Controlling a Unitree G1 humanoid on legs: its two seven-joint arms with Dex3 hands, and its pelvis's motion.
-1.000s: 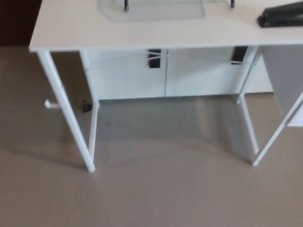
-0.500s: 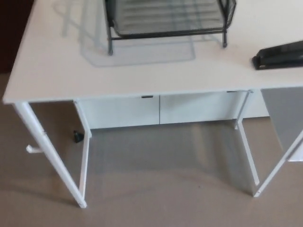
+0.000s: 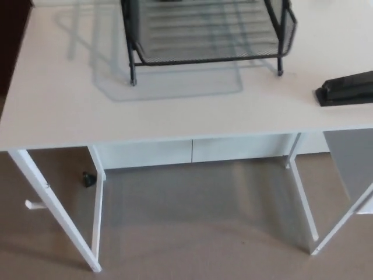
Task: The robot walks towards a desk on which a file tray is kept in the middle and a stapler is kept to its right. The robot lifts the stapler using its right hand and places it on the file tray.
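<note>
Two things matter to you: the stapler point(image 3: 347, 88) lies on the white surface point(image 3: 70, 111) near the picture's right edge, well apart from the wire file tray point(image 3: 204, 60), and neither robot hand shows, so you cannot tell their opening. A reach begun off-centre could nudge the stapler over the near edge. Against half a second ago the whole view has shifted down the picture; the camera moved, not the things.

Office, white desk point(image 3: 70, 111), mesh file tray point(image 3: 207, 55), stapler point(image 3: 347, 88), carpet point(image 3: 198, 233)
</note>
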